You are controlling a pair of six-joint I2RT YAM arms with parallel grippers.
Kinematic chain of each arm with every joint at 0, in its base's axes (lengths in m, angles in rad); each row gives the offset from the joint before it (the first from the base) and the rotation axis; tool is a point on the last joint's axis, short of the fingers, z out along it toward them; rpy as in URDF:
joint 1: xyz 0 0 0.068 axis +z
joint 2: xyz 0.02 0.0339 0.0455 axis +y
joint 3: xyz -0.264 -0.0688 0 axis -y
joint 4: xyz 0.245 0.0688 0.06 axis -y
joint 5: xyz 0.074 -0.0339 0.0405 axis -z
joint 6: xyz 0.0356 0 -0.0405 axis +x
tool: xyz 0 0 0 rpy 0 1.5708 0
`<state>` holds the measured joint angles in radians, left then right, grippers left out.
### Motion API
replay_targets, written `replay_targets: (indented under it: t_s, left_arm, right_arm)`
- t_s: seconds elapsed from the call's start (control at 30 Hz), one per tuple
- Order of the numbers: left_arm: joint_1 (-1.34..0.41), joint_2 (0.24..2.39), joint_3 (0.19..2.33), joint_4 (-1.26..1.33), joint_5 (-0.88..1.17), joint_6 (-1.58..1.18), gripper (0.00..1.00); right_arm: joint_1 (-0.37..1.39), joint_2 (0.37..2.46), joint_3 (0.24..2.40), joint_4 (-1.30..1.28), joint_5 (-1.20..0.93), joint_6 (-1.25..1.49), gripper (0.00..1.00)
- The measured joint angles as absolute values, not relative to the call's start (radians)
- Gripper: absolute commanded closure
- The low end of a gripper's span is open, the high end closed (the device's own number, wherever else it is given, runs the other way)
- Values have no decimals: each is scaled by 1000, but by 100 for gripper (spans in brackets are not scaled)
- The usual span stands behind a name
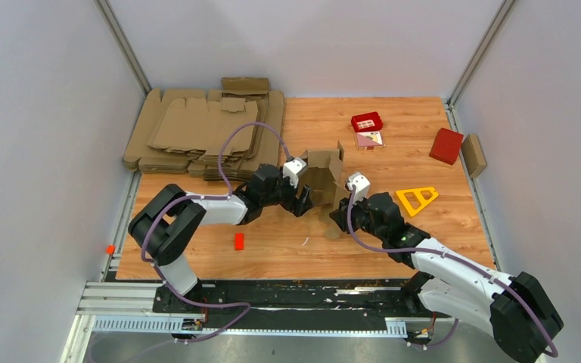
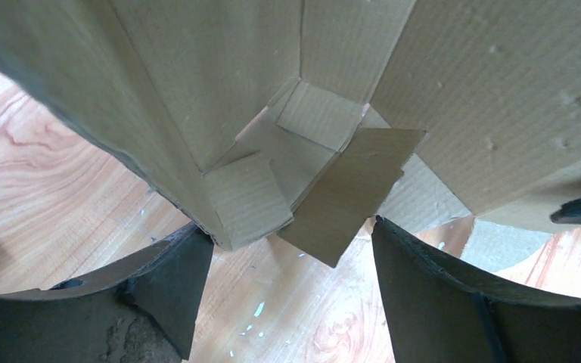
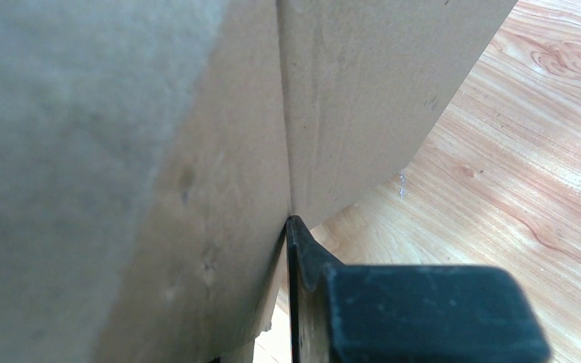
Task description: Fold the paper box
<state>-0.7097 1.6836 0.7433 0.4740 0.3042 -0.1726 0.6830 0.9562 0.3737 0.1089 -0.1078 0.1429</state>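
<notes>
The paper box (image 1: pixel 321 175) is a brown cardboard piece, partly folded, standing upright at the middle of the table with its flaps sticking up. My left gripper (image 1: pixel 306 199) meets it from the left and is open. In the left wrist view its dark fingers (image 2: pixel 174 280) straddle the box's lower corner (image 2: pixel 242 204), and the left fingertip touches the cardboard edge. My right gripper (image 1: pixel 339 218) comes in from the right and low. In the right wrist view a cardboard panel (image 3: pixel 136 166) lies flat against the one visible finger (image 3: pixel 393 310). The other finger is hidden behind the panel.
A pile of flat cardboard blanks (image 1: pixel 204 132) fills the back left. Two red boxes (image 1: pixel 367 121) (image 1: pixel 446 145), a brown block (image 1: pixel 473 155) and a yellow triangle (image 1: pixel 416 198) lie to the right. A small red piece (image 1: pixel 239 240) sits near the front left.
</notes>
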Motion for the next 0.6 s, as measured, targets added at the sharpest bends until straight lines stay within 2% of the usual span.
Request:
replay_targets:
  t_s: [0.13,0.27,0.4,0.6]
  left_arm:
    - [-710,1710,753,469,281,-174,28]
    - [-713,1719,762,468,244,-183,42]
    - [-713,1723,762,475,221,-199,43]
    - [-724,1742,762,513,195,-222,48]
  right_arm:
    - [683,958,374,110,-113,143,82]
    - [683,966,374,111,-117,143,82]
    - [683,975,375,117,-125,143,82]
    - [682,989,375,131,-133,143,82]
